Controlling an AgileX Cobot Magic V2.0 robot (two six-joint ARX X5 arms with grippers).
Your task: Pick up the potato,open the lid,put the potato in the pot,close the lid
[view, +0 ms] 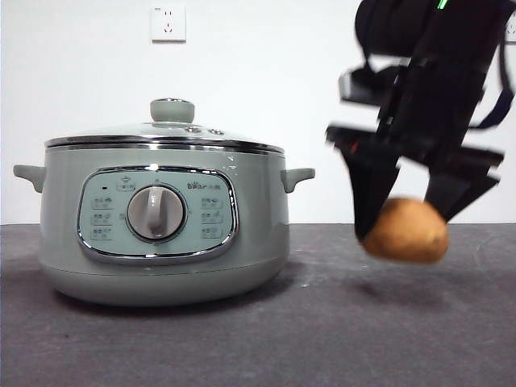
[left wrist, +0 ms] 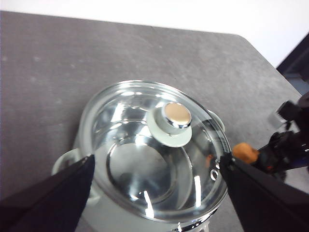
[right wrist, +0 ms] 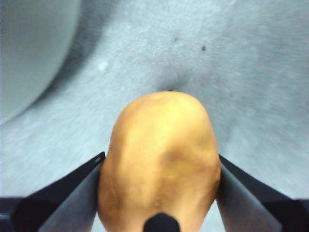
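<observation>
- Potato (view: pixel 405 231) hangs clear of the table, clamped between the right gripper (right wrist: pixel 159 193) jaws, beside the pot (view: pixel 161 242).
- Lid (left wrist: pixel 154 150) sits on; left gripper (left wrist: pixel 157 186) hovers above it, jaws spread wide, empty, nearer the knob (left wrist: pixel 176 116).

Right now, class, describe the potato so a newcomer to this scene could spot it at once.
Start at the big sage-green pot on the dark table. Beside it, clear of the table, the right gripper holds the potato between its black jaws. It is the only orange-brown, oval thing here.

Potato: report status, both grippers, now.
Right gripper shut on potato, lifted off the table beside the pot. Left gripper open above the lid. Lid on, blocking entry.
</observation>
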